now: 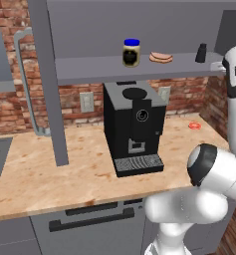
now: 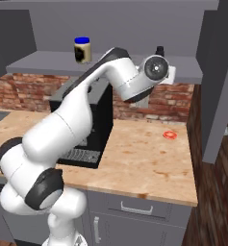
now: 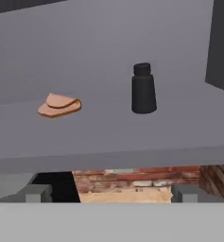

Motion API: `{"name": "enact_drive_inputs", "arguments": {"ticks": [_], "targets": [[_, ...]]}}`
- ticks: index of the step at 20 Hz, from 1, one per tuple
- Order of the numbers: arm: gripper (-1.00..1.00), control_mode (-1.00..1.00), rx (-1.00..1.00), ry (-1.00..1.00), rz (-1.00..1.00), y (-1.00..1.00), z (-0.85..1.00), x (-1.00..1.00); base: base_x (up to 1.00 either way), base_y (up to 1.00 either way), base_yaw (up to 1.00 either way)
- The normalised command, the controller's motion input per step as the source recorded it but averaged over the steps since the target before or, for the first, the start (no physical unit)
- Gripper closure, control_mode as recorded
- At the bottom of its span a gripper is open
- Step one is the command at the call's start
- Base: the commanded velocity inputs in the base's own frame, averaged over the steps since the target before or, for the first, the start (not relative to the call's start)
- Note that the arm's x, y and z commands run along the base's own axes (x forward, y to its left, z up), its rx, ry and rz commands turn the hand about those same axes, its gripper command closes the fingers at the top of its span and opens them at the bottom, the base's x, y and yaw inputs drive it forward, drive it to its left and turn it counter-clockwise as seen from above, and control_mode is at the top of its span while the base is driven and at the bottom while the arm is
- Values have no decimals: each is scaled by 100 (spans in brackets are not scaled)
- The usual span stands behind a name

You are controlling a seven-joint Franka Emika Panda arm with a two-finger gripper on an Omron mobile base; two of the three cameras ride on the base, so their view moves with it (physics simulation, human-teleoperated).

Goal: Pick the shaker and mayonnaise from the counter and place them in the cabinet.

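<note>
Two dark fingertips (image 3: 38,193) stand wide apart at the near edge of the hand view, grasping nothing; the gripper (image 3: 111,193) sits just outside the front lip of the cabinet (image 3: 108,142) shelf. Beyond them the shaker (image 3: 143,89) stands upright on the shelf, well clear of the fingers, with a folded slice of ham (image 3: 59,105) off to its left. Farther along the same shelf, the mayonnaise (image 1: 131,52) jar stands upright too. Both task items appear to be placed, so the step in hand looks like a retreat: the arm should draw straight back and level, keeping the open fingers away from the shelf edge and the coffee machine (image 1: 133,127) on the counter (image 1: 50,174) below.
</note>
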Motion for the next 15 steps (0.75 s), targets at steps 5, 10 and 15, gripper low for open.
{"name": "enact_drive_inputs", "arguments": {"ticks": [5, 10, 15], "targets": [[-100, -100, 0, 0, 7, 29, -64, -53, 0, 0, 0], [-100, -100, 0, 2, 4, 38, -94, -30, 0, 0, 0], [-100, -100, -2, 11, 2, 45, -100, -10, 0, 0, 0]]}}
